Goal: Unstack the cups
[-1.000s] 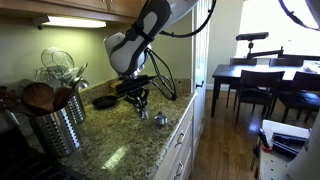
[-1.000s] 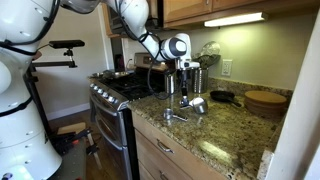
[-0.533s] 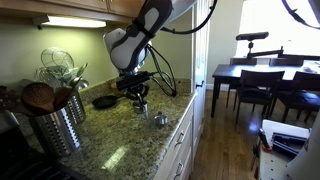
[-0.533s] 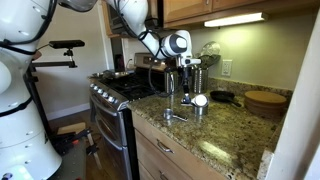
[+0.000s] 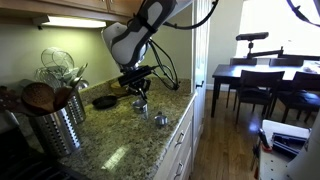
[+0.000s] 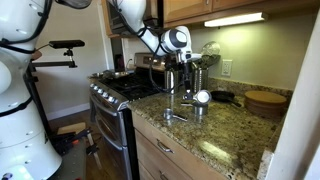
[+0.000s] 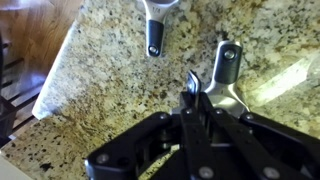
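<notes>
Kitchen setting: a speckled granite table [image 5: 120, 150] with a large ribbed steel utensil canister [image 5: 55, 125] at one end. The black two-finger tool [image 5: 139, 94] hangs above the table, clenched on one small shiny silver metal cup [image 6: 201, 97], which is held clear of the surface. A second silver cup [image 5: 160, 120] rests on the table nearby. A third silver cup [image 7: 226, 62] lies close beside the tool in the wrist view. Expected handling (a judgement): thin metal, light, rigid and not fragile, but polished and slippery. Nested cups may bind. Grip the wall or the handle firmly.
</notes>
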Controlling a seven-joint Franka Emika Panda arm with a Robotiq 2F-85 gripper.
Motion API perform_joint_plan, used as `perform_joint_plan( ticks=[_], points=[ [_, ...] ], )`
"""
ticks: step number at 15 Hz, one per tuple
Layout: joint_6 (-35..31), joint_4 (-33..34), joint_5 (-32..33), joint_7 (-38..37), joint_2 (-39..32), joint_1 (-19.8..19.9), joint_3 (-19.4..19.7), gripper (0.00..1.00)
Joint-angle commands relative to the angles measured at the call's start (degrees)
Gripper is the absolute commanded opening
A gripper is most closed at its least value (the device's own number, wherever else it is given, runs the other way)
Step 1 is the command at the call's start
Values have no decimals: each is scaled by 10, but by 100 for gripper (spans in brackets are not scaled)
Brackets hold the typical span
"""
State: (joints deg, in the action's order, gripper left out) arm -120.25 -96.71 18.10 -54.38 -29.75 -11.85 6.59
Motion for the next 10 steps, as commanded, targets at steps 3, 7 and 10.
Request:
perform_joint_plan(
  ticks=[3,7,10],
  points=[
    [47,-29,49,-7,34,-8,3,2],
    [66,-39,67,-6,39,-6,1,2],
    [77,-47,81,-5,40,-5,1,2]
  ],
)
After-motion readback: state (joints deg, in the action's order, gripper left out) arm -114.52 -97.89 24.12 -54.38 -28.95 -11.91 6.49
